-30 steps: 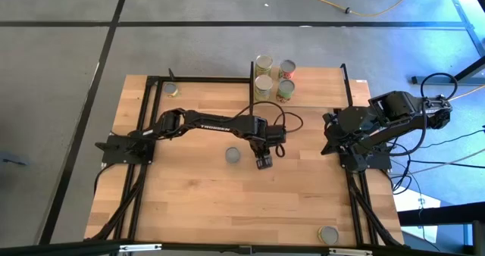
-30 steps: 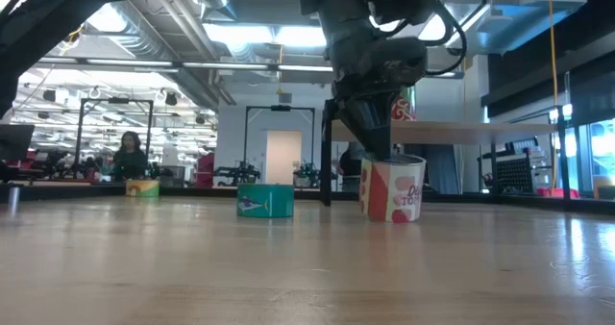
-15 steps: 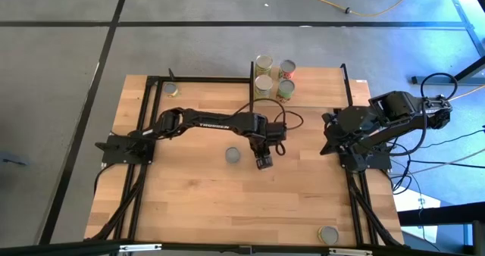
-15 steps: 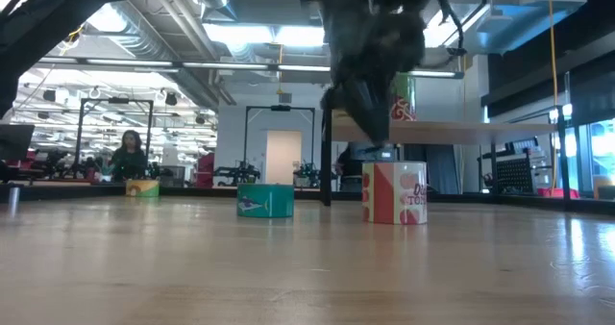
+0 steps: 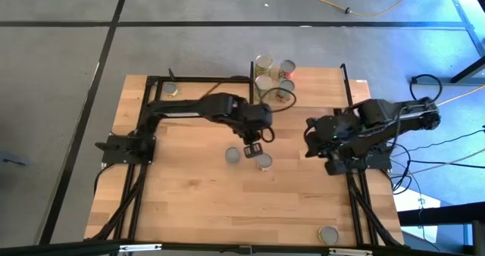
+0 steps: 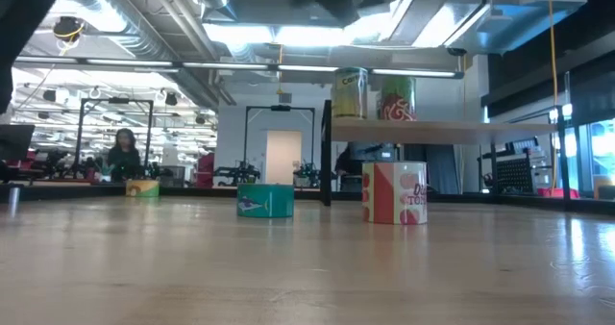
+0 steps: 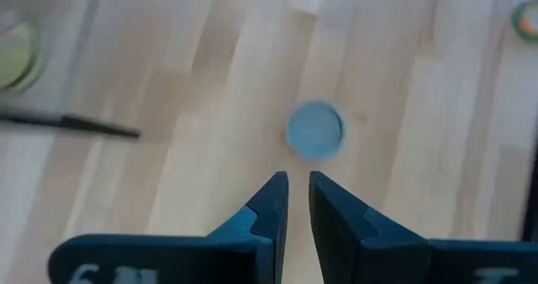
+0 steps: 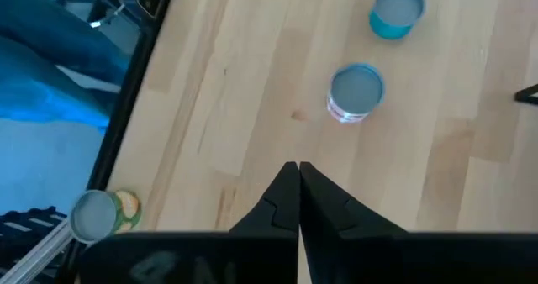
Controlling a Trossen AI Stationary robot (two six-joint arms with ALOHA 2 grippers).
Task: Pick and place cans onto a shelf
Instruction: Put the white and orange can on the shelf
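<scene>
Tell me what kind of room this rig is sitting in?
Probably a robotics lab or open workshop. The low view shows exposed ceiling ducts, more black-framed rigs across the floor, and a person at a far bench. The wooden table stands on bare concrete.

Partial red lettering on the red-and-white can [image 6: 394, 192], not legible, a can on the shelf shows partial lettering too
</scene>
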